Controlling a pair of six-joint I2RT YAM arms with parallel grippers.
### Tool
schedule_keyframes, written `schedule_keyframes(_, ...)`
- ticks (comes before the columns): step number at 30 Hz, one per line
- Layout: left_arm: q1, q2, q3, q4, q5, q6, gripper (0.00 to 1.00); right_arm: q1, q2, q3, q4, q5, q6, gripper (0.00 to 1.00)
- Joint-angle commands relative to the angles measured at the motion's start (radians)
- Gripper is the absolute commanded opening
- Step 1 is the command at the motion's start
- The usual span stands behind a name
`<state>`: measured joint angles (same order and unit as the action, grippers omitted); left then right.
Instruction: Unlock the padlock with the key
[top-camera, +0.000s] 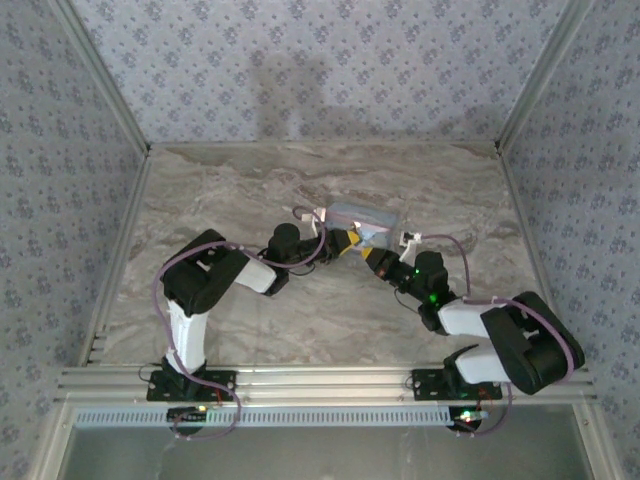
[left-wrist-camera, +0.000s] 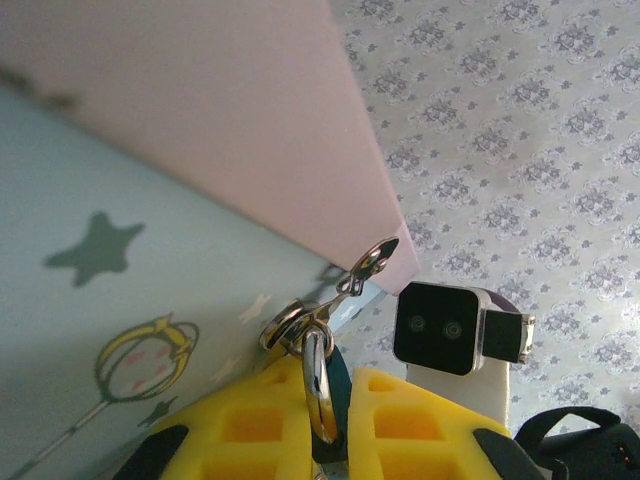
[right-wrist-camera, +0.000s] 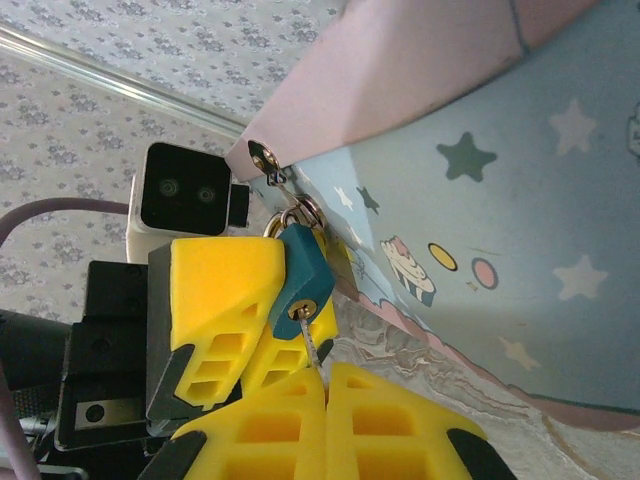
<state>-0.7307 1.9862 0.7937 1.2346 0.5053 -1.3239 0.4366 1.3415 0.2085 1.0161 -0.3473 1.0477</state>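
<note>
The padlock (right-wrist-camera: 303, 272) is a small teal block hanging by its silver shackle (left-wrist-camera: 318, 385) from the clasp of a pale blue cartoon-printed tin (right-wrist-camera: 500, 230) with a pink lid (left-wrist-camera: 230, 110). My left gripper (left-wrist-camera: 330, 400) is shut on the padlock's body, its yellow fingers (right-wrist-camera: 215, 290) on either side of it. My right gripper (right-wrist-camera: 327, 378) is shut on the thin metal key (right-wrist-camera: 320, 345), whose tip sits in the keyhole (right-wrist-camera: 303, 311) on the padlock's underside. Seen from above, both grippers meet in front of the tin (top-camera: 365, 222) at mid-table.
The tin stands on a marbled tabletop (top-camera: 250, 180) closed in by patterned walls (top-camera: 330, 60) at the back and both sides. A metal rail (top-camera: 320, 385) runs along the near edge by the arm bases. The two wrist cameras (left-wrist-camera: 450, 325) face each other closely.
</note>
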Motion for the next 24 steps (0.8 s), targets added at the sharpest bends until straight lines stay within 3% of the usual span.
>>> schedule_keyframes(1, -0.006, 0.005, 0.015, 0.138, 0.040, -0.003, 0.00, -0.018, 0.020, 0.029, 0.065, -0.028, 0.045, 0.00)
schedule_keyframes(18, -0.012, 0.006, 0.022, 0.172, 0.064, -0.014, 0.00, -0.081, 0.042, 0.092, -0.033, -0.103, 0.103, 0.00)
schedule_keyframes(24, -0.014, 0.003, 0.020, 0.172, 0.068, -0.013, 0.00, -0.124, 0.077, 0.112, 0.009, -0.164, 0.196, 0.00)
